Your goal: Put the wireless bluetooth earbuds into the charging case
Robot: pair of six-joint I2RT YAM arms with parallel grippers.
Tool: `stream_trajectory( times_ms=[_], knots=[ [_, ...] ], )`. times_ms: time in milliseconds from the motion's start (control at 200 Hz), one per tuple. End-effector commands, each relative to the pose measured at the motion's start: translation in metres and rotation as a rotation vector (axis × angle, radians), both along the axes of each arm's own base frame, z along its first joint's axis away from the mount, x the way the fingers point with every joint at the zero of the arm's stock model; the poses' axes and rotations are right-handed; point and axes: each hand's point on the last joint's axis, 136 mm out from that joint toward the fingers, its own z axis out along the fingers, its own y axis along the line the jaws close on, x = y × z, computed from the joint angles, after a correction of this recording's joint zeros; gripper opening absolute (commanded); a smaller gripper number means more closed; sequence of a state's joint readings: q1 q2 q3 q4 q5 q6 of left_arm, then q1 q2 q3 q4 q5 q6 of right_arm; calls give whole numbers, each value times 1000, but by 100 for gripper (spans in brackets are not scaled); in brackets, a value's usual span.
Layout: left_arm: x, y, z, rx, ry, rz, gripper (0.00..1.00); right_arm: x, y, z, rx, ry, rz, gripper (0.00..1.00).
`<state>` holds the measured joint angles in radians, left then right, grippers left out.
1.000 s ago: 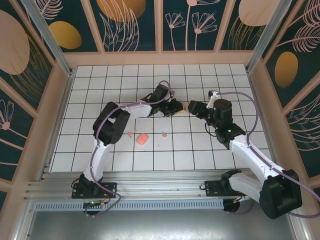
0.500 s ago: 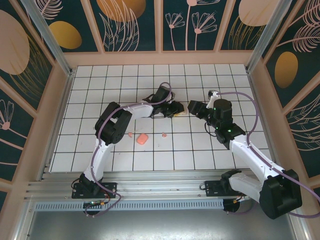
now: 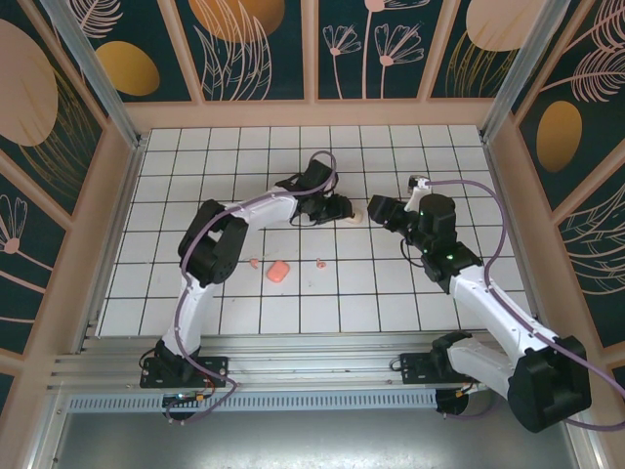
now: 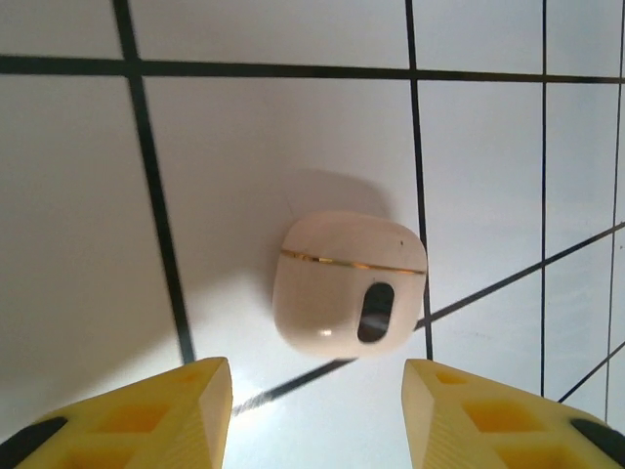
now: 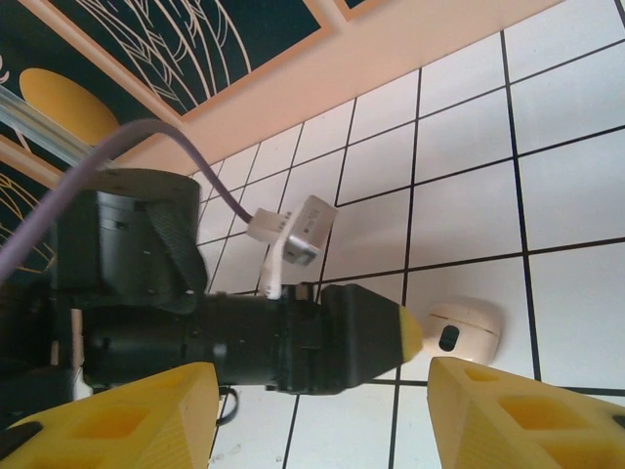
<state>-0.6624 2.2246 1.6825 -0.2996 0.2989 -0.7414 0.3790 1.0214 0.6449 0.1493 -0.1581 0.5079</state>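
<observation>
The charging case [image 4: 350, 283] is a cream-white rounded shell with a thin gold seam, lid closed, lying on a white tile [image 3: 357, 211]. My left gripper [image 4: 314, 373] is open, and the case sits just ahead of its yellow fingertips, touching neither one. From the other side my right gripper [image 5: 322, 376] faces it, open with nothing between its fingers, and the case [image 5: 464, 330] lies beside its right finger. Two tiny pale earbuds lie on the tiles nearer the arm bases, one [image 3: 256, 262] to the left and one [image 3: 319, 262] to the right.
A salmon-pink rounded block [image 3: 279, 271] lies between the two earbuds. The left arm's black wrist [image 5: 293, 337] fills the space ahead of my right gripper. Peach walls [image 3: 312, 113] border the tiled floor.
My left gripper's jaws have opened off the case, and it has drawn back slightly. The case now rests free on the tile. The right arm has held still.
</observation>
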Motion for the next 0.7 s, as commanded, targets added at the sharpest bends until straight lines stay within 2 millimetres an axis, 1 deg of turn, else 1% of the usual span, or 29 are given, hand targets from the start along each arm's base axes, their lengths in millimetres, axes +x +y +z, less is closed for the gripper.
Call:
stream_trajectory(
  times_ms=[0, 35, 60, 80, 105, 150, 285, 390, 425, 505, 586, 696],
  knots=[
    [-9, 24, 41, 96, -82, -38, 49, -1, -3, 10, 20, -32, -10, 59],
    [-14, 33, 43, 129, -89, -44, 49, -2, -3, 10, 19, -32, -7, 59],
    [-18, 40, 48, 153, -97, -49, 49, -2, -2, 11, 19, -33, -6, 59],
    [-23, 46, 46, 178, -92, -57, 49, -2, -2, 12, 20, -36, -5, 59],
    [-28, 54, 51, 206, -100, -63, 49, -2, -3, 12, 20, -38, -5, 59],
    [-39, 71, 52, 271, -96, -77, 49, -3, -3, 13, 21, -40, -4, 59],
    [-80, 127, 43, 474, -31, -110, 50, -4, -1, 15, 27, -42, 4, 59],
    [-109, 155, 33, 553, 28, -130, 51, -4, 1, 17, 39, -43, 10, 59],
    [-117, 161, 29, 566, 43, -140, 52, -4, 2, 16, 43, -42, 13, 59],
    [-127, 169, 23, 591, 59, -167, 56, -4, 3, 16, 46, -41, 17, 59],
    [-130, 173, 18, 610, 61, -199, 57, -4, 5, 14, 42, -37, 20, 59],
    [-138, 176, 6, 624, 91, -237, 60, -3, 7, 12, 41, -29, 23, 59]
  ],
)
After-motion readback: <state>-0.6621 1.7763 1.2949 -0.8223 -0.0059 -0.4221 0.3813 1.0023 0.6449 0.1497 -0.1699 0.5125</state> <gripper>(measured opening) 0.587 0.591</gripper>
